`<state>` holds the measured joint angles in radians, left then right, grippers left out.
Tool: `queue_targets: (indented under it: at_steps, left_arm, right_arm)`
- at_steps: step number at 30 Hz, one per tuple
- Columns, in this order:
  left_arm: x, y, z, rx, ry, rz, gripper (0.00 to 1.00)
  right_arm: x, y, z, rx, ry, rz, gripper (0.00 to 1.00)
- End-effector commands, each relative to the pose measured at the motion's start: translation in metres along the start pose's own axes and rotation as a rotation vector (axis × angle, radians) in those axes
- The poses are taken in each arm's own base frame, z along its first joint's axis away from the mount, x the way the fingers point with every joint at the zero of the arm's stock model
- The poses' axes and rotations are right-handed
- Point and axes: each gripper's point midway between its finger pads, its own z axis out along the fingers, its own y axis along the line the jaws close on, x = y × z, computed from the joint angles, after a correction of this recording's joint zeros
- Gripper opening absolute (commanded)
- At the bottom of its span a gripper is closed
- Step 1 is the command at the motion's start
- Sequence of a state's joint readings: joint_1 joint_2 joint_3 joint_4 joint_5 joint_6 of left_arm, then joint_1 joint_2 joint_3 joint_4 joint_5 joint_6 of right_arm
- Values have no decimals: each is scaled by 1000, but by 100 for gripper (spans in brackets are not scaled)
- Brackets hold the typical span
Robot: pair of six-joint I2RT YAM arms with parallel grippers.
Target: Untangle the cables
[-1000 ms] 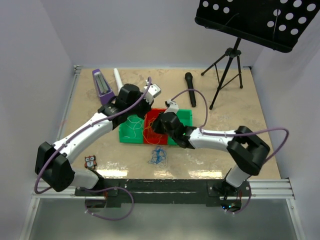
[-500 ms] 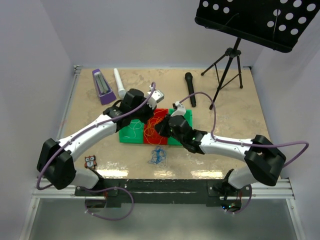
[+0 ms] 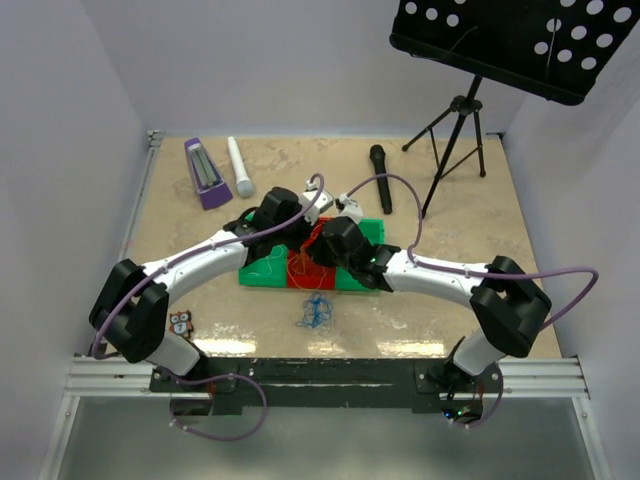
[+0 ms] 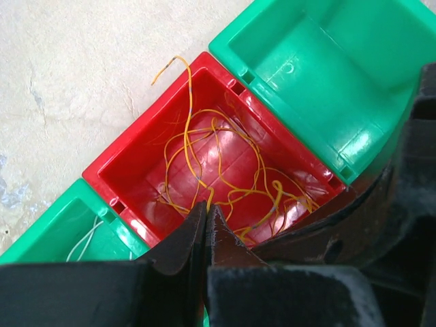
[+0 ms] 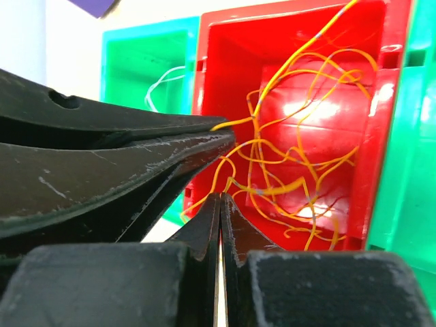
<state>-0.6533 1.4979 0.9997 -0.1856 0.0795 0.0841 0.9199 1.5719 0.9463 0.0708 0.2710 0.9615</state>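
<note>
Plainly beige tabletop (image 3: 470, 225), cables (image 3: 315, 312), pale walls (image 3: 280, 60).

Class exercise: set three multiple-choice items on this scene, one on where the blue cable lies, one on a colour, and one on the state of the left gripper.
1. The blue cable lies: A on the music stand; B on the table; C on the microphone.
2. The orange cable sits in a bin coloured: A red; B green; C blue.
3. The fingers of the left gripper are: A wide open; B out of view; C shut.

Key: B, it lies loose on the tabletop near the arms' bases; A, the red bin holds the orange loops; C, the fingertips meet in the left wrist view.
</note>
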Motion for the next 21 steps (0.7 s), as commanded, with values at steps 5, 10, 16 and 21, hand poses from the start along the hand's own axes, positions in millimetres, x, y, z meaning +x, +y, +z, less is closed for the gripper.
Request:
queue_targets:
  at_steps: [5,10,16,21]
  left_arm:
    - [-13,-6,16,26,-39,-46,8]
    - [-38,-1,1,31,-72,-41,40]
    - [-100,7,-56,47,-210,-35,81]
    - [-118,19,-87,43,-252,-62,100]
  right_arm:
    - [-6,-13,-4,41,-21,20,0]
    - [-7,-14,-1,51,-23,10,0]
    - [-6,-16,2,47,-19,15,0]
    - [-4,-18,11,51,-11,15,0]
